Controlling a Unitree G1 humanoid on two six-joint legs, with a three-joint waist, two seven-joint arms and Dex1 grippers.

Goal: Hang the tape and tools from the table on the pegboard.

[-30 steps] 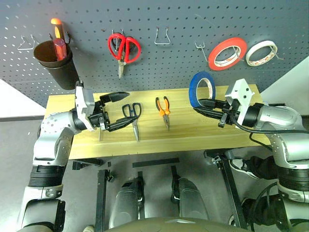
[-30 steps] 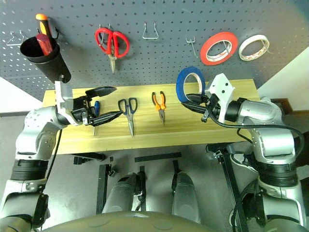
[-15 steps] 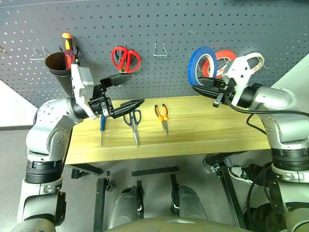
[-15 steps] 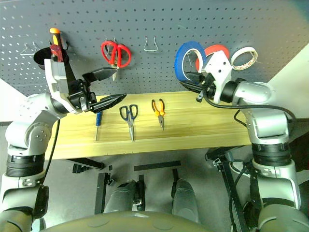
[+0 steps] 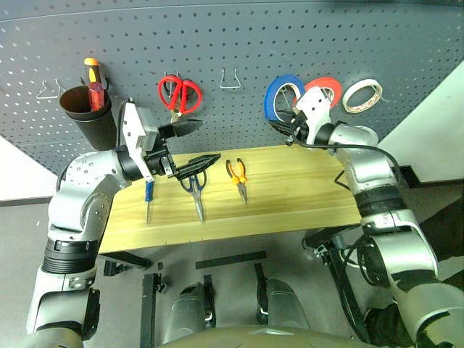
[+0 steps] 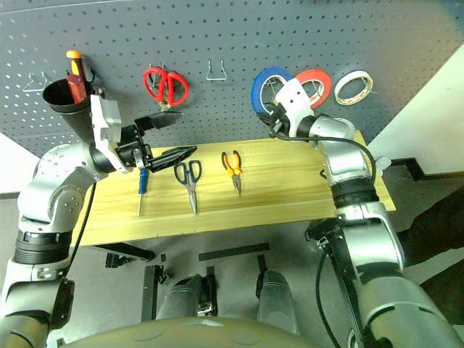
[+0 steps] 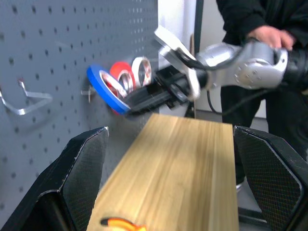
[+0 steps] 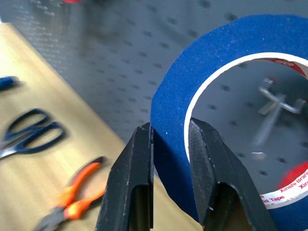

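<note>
My right gripper is shut on the lower wall of the blue tape and holds the ring upright against the dark grey pegboard, just left of a red roll. In the right wrist view a wire hook shows through the tape's hole. On the light wooden table lie the blue-handled screwdriver, the dark-blue scissors and the orange-and-black pliers. My left gripper hangs open and empty above the scissors.
On the pegboard hang red scissors, a black cup with screwdrivers, a red roll, a cream-white roll and a bare wire hook. A person in dark clothes stands past the table's right end.
My right arm has carried the blue tape up and forward from over the table to the pegboard beside the red roll. The left gripper has stayed open but risen a little.
</note>
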